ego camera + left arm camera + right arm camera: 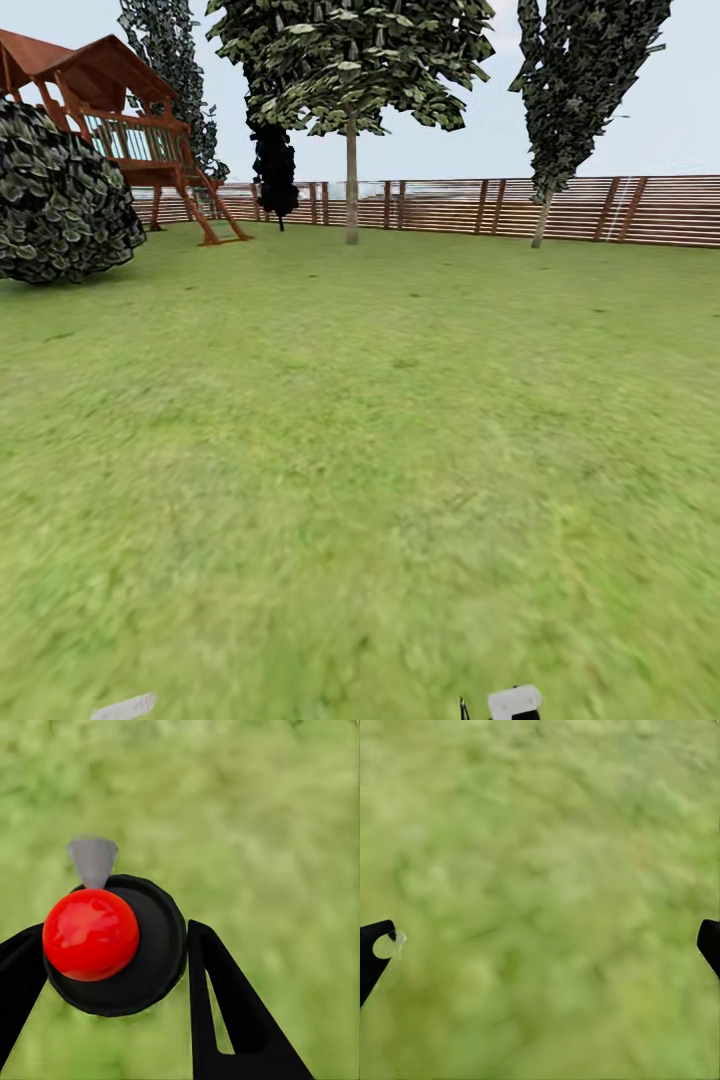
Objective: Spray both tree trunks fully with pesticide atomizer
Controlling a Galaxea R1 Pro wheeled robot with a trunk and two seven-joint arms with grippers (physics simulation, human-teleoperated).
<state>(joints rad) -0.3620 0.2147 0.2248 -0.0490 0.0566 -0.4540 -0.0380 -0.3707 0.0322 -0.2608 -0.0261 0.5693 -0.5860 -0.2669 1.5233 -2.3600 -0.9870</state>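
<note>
The left gripper (112, 967) clamps the pesticide atomizer (120, 945), a round black body with glossy red cap, over blurry grass (262, 817); the right gripper (544, 945) gapes wide, empty.

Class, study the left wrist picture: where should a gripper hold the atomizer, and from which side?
Grip the atomizer by its round black body around the red knob, a finger on each opposite side, coming from behind the grey nozzle so it points away. The left gripper brackets it so.
</note>
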